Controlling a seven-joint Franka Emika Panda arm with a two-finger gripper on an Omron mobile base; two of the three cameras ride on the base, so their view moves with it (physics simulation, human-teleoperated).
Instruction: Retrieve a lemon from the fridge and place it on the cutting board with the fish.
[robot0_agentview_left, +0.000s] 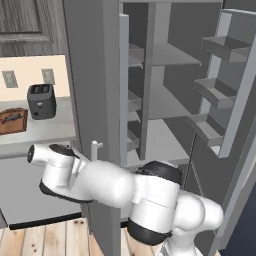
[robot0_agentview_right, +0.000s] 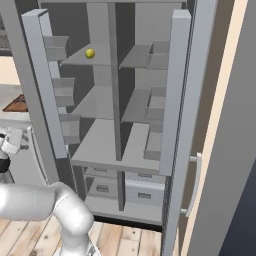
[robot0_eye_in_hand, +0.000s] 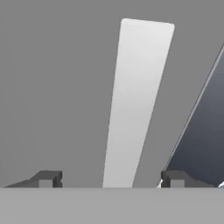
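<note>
Fridge (robot0_agentview_right: 125, 100) doors stand wide on grey shelves, lemon (robot0_agentview_right: 90, 53) on an upper left shelf, cutting board (robot0_agentview_left: 12, 121) off on the pale table (robot0_agentview_left: 45, 131) beside a dark toaster (robot0_agentview_left: 41, 101) — claw (robot0_eye_in_hand: 111, 179) spread, released, straddling a pale door handle (robot0_eye_in_hand: 135, 105).

- We see the cutting board (robot0_agentview_left: 12, 121) cut off by the left base view's edge; the dark shape on it is too small to name.
- In the right base view, the fridge (robot0_agentview_right: 116, 100) door hides most of that board.
</note>
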